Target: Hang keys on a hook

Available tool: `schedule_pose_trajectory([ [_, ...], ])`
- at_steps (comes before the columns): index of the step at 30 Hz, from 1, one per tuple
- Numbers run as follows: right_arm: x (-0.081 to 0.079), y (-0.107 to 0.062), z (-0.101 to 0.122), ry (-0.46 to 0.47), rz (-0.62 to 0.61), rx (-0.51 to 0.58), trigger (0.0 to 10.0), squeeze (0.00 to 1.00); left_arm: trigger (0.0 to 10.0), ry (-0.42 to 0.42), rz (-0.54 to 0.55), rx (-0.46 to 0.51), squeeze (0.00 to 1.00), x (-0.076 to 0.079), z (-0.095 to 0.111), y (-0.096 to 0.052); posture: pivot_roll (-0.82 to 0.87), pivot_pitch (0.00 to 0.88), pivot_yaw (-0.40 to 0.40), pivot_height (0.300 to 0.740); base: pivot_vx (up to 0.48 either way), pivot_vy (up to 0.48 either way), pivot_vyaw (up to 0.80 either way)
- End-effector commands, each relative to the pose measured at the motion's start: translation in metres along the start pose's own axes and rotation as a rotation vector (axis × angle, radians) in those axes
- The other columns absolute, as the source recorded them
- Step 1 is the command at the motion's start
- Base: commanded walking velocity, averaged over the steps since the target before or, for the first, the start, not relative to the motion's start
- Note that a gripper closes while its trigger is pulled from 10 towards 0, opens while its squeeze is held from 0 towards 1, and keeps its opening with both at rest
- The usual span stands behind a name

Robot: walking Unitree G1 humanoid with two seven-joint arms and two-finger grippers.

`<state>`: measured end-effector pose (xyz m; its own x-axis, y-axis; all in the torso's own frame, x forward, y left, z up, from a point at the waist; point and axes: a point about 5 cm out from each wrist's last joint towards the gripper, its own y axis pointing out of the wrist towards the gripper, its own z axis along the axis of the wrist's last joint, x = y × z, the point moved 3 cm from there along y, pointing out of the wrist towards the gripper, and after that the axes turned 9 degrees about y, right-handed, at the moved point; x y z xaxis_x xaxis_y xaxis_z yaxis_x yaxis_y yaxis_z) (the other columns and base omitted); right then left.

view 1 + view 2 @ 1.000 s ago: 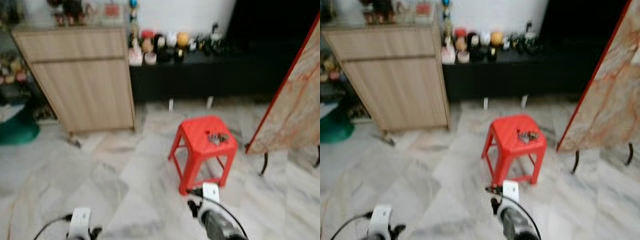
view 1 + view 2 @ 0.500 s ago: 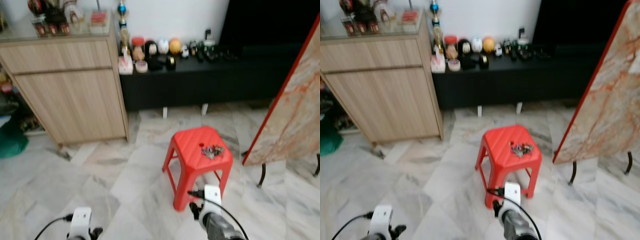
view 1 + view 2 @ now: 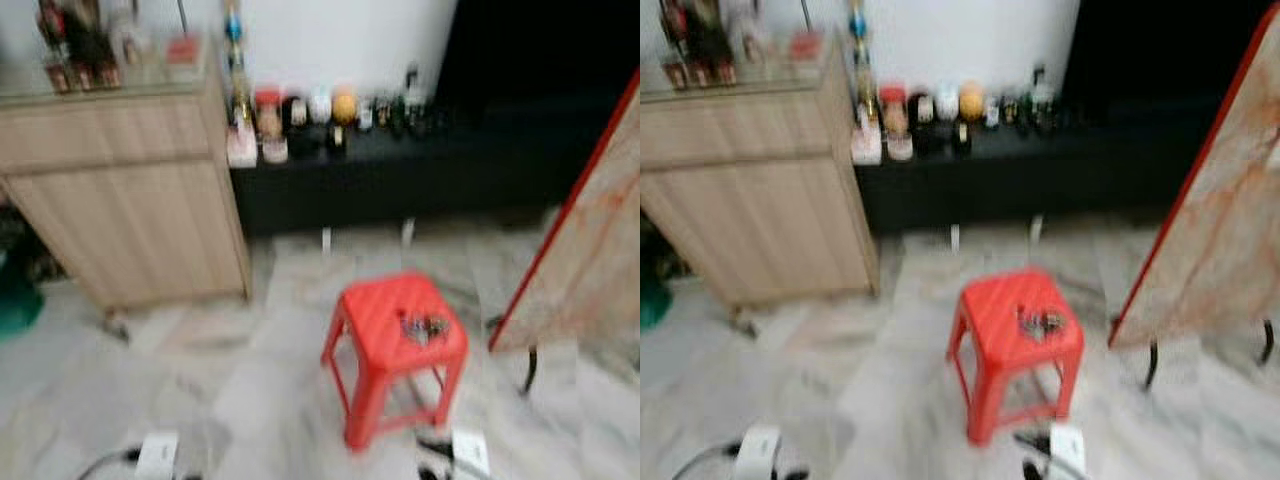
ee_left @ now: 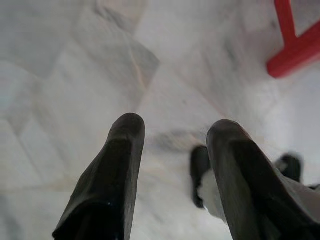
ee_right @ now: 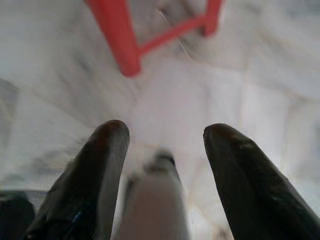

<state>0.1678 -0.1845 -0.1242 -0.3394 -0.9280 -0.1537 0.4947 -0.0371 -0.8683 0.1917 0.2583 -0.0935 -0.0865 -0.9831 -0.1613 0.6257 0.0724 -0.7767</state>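
Red stool (image 3: 395, 340) on grey-veined white floor (image 3: 250, 400).
Light wood cabinet (image 3: 120, 200) showing at 10 o'clock; black bench (image 3: 400, 170) at 12.

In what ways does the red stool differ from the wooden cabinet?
The red stool is bright red, low and open between its legs; the wooden cabinet is pale wood, taller and closed in front. The stool carries keys; the cabinet's top holds several small, blurred items. Both stand on the marble floor.
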Motion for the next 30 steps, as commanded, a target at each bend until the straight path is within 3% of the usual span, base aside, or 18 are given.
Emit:
schedule_pose_trajectory([
  [1, -0.003, 0.001, 0.005, 0.013, -0.001, 0.013, 10.0, 0.00, 10.0, 0.016, -0.021, -0.021, 0.00, 0.001, -0.008, -0.002, 0.09, 0.000, 0.036, 0.740, 0.285, 0.000, 0.00],
  [5, -0.017, 0.003, 0.013, 0.012, 0.019, 0.024, 10.0, 0.00, 10.0, 0.028, -0.019, -0.031, 0.00, -0.004, -0.013, -0.005, 0.11, 0.000, 0.037, 0.740, 0.285, 0.000, 0.00],
  [10, -0.008, 0.000, -0.006, 0.009, 0.018, -0.012, 10.0, 0.00, 10.0, 0.035, 0.002, -0.034, 0.00, -0.013, -0.017, -0.008, 0.12, 0.000, 0.033, 0.740, 0.282, 0.000, 0.00],
  [15, -0.008, 0.000, -0.006, -0.004, 0.026, -0.012, 10.0, 0.00, 10.0, 0.038, 0.008, -0.026, 0.00, -0.014, -0.016, -0.008, 0.10, 0.000, 0.027, 0.740, 0.282, 0.000, 0.00],
  [21, -0.002, 0.001, 0.009, 0.021, 0.001, 0.022, 10.0, 0.00, 10.0, 0.056, -0.026, -0.012, 0.00, -0.002, -0.009, -0.004, 0.09, 0.000, 0.037, 0.740, 0.281, 0.000, 0.00],
  [30, 0.008, 0.000, 0.015, 0.031, -0.019, 0.037, 10.0, 0.00, 10.0, -0.016, -0.007, 0.012, 0.00, 0.013, -0.007, -0.001, 0.09, 0.000, -0.010, 0.740, 0.120, 0.000, 0.00],
])
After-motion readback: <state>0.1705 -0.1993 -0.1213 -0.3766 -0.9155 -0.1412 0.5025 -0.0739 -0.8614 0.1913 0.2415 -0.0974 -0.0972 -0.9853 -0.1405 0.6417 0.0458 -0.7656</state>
